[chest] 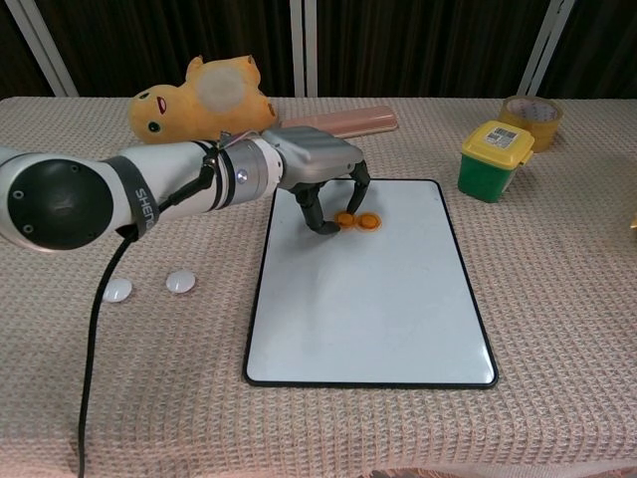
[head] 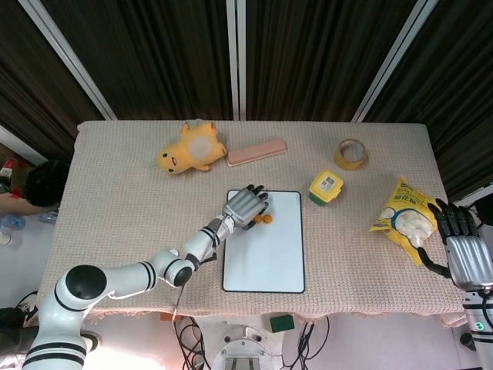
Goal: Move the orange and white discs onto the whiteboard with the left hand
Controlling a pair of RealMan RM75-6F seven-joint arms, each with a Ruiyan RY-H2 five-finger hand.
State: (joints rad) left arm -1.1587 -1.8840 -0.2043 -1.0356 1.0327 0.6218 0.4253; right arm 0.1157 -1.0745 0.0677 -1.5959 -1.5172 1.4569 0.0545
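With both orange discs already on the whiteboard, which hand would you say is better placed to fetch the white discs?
Probably the left hand: the white discs lie on its side, while the right hand hovers at the right table edge.

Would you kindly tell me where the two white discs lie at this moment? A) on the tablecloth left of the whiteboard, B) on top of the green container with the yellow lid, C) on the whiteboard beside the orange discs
A: both white discs lie on the tablecloth, well left of the whiteboard, which carries only the orange discs.

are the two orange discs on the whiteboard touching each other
Touching, as far as the chest view shows: the two orange discs lie side by side on the whiteboard with no white showing between their rims, just under the left hand.
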